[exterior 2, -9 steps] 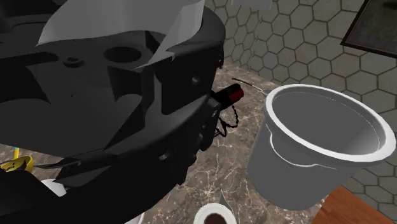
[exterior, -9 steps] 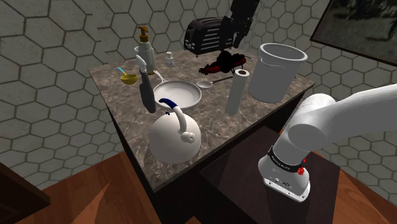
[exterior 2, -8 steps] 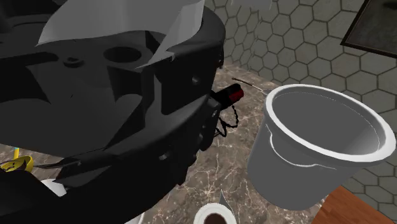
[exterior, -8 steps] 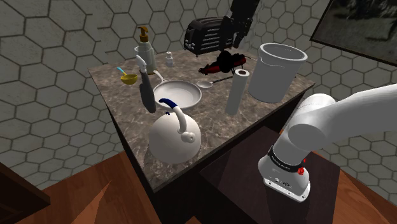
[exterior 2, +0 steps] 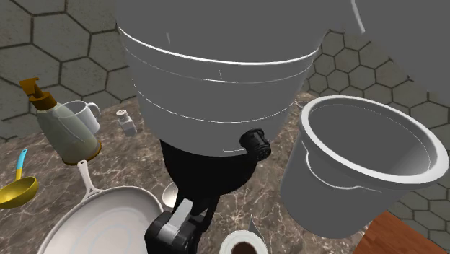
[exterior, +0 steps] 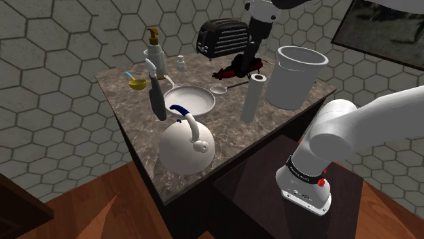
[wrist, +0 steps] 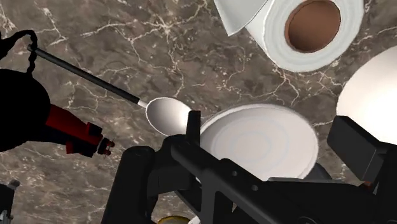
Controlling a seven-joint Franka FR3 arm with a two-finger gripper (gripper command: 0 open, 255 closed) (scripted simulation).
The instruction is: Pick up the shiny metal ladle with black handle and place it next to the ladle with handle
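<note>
1. Gripper. The all-black gripper (exterior: 247,61) hangs low over the counter (exterior: 139,119), in front of the toaster (exterior: 216,34). In the wrist view its 2 fingers (wrist: 137,181) stand apart, released, with nothing clasped. The gripper's own body hides the nearest part of the counter.

2. Task object. The metal ladle (wrist: 167,116) lies flat on the counter. Its bowl is just beside the rim of the white frying pan (wrist: 261,143). Its thin dark handle runs toward a black-and-red object (wrist: 60,124) that we cannot identify. We cannot tell whether the handle end touches that object.

3. Reference object. The yellow ladle (exterior: 138,83), with a blue handle, sits well apart on the far side of the pan, near the soap dispenser (exterior: 155,51).

4. Occlusion. In the second exterior view, the white arm link (exterior 2: 216,65) covers the upper middle and hides the metal ladle's handle. The bottom edge cuts off the paper towel roll (exterior 2: 241,247) and the pan. The left edge clips the yellow ladle. The white bucket (exterior 2: 360,173) is unobstructed.
</note>
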